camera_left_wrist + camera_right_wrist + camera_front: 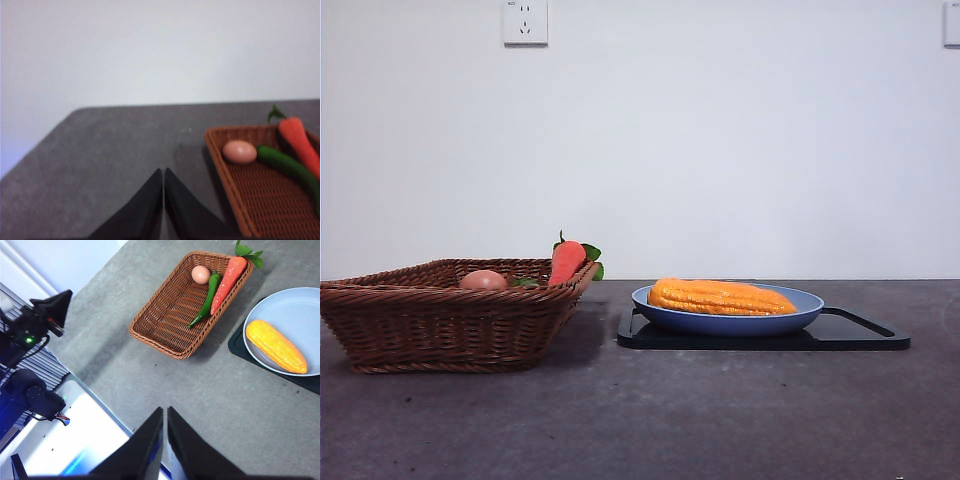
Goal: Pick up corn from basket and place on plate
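No brand, label or readable writing is seen on any object; a white wall socket [525, 22] is mounted high on the wall, and its face carries no legible text. One corn [721, 297] is counted, lying on its side in the one light-blue plate [810, 305], which is set on one flat black tray [865, 335]. From the front view the cob's long axis is laid roughly level across the plate, nearly spanning it; in the right wrist view the corn [276, 346] is seen lying along a diagonal of the plate [295, 305], with its blunter end toward the basket side and its narrower end away from it. One brown wicker basket [440, 325] stands well apart from the plate on the grey table [640, 420], and three items are held in it: one carrot [566, 262] leaning against the wall nearest the plate, one egg-like peach item [483, 281], and one green pepper [205, 302] lying alongside the carrot. The left gripper [163, 176] is held out at the table's near edge, well away from the basket, its jaws pressed together on nothing. The right gripper [164, 415] is held high above the table's near edge, its jaws likewise closed and empty.
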`<control>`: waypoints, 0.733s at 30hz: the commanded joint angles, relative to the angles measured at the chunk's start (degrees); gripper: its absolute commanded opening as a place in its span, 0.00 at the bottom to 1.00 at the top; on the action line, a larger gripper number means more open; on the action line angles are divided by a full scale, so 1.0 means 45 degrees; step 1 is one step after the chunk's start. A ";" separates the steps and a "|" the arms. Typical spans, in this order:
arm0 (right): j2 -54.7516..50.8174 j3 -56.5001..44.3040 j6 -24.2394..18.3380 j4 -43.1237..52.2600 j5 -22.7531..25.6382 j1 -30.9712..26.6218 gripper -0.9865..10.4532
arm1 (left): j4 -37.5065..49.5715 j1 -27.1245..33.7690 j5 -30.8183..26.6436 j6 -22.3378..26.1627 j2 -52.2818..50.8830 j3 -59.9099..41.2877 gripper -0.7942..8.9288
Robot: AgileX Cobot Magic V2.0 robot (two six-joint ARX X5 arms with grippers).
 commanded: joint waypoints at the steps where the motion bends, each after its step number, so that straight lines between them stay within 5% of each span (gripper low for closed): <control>1: 0.0068 0.0223 0.0121 0.0136 0.0010 0.0068 0.09 | 0.0141 0.0029 -0.0034 -0.0141 -0.0019 -0.0355 0.09; 13: 0.0063 0.0223 0.0121 0.0136 0.0005 0.0068 0.09 | -0.0087 0.0024 -0.0024 -0.1724 -0.0024 -0.1875 0.09; 22: 0.0063 0.0223 0.0121 0.0136 0.0010 0.0068 0.09 | -0.0214 0.0024 -0.0019 -0.1909 -0.0005 -0.1875 0.09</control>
